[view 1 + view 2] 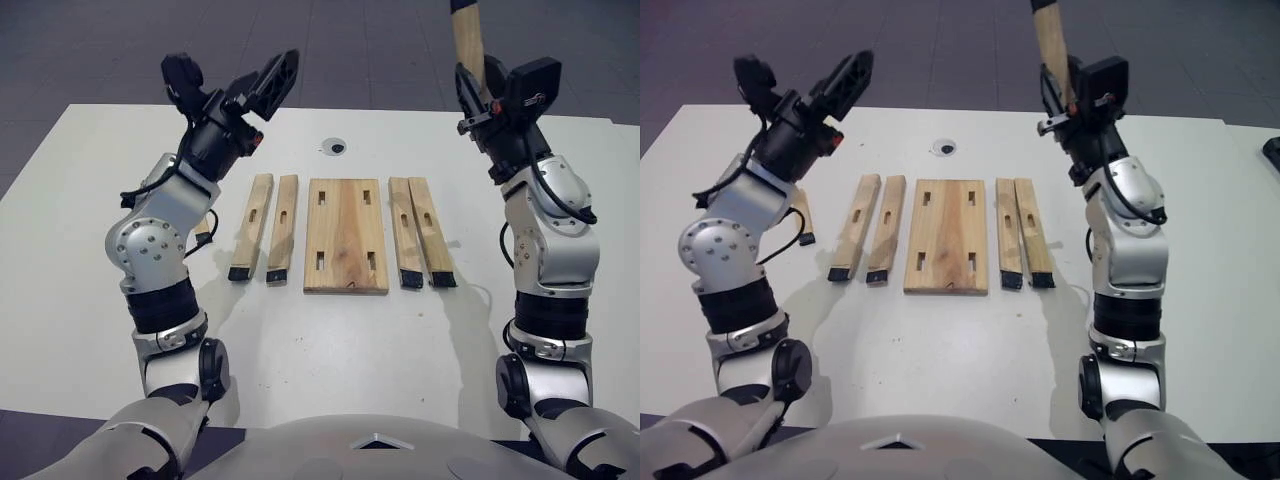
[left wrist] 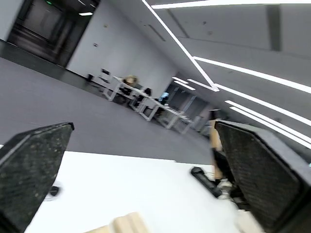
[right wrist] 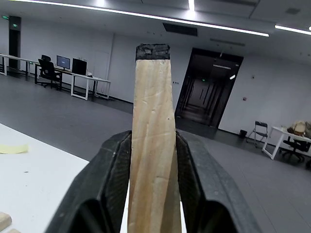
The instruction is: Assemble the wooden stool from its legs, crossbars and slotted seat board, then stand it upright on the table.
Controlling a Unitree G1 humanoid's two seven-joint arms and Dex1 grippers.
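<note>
- I see right gripper [image 1: 478, 92] clamped on upright leg [image 1: 466, 40], over table's [image 1: 100, 160] far edge.
- Left gripper [image 1: 262, 85] spread apart, near far-left corner.
- Seat board [image 1: 346, 235] lies mid-table.

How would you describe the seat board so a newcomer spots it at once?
On the white table, find the row of wooden pieces across its middle. The seat board is the centre one, with two narrow slats on each side; it alone is wide and has four slots.
</note>
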